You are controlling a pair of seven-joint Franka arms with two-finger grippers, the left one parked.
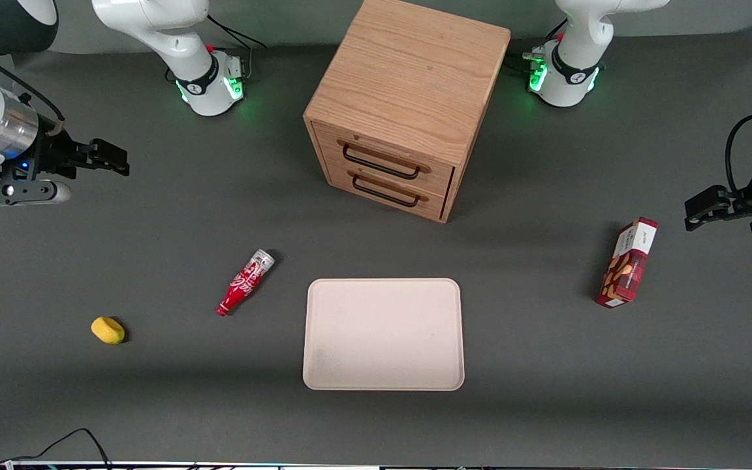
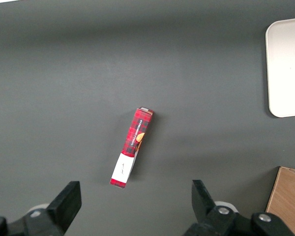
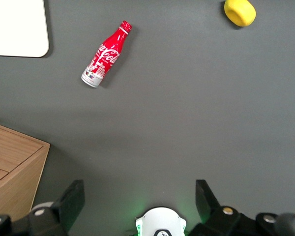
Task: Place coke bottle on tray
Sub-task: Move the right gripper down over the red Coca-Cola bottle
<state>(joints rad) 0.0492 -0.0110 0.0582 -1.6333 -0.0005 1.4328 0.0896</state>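
Note:
The coke bottle (image 1: 246,281) (image 3: 106,54) lies on its side on the grey table, red with white script, its silver base pointing toward the wooden drawer cabinet and its neck toward the front camera. Beside it rests the cream tray (image 1: 384,334) (image 3: 17,29), flat and bare. My gripper (image 1: 115,160) (image 3: 137,201) hovers high above the table at the working arm's end, farther from the front camera than the bottle and well apart from it. Its fingers (image 3: 71,199) are spread wide with nothing between them.
A wooden two-drawer cabinet (image 1: 405,104) (image 3: 12,169) stands farther from the front camera than the tray. A small yellow object (image 1: 108,329) (image 3: 240,12) lies toward the working arm's end, nearer the camera. A red snack box (image 1: 627,263) (image 2: 131,147) lies toward the parked arm's end.

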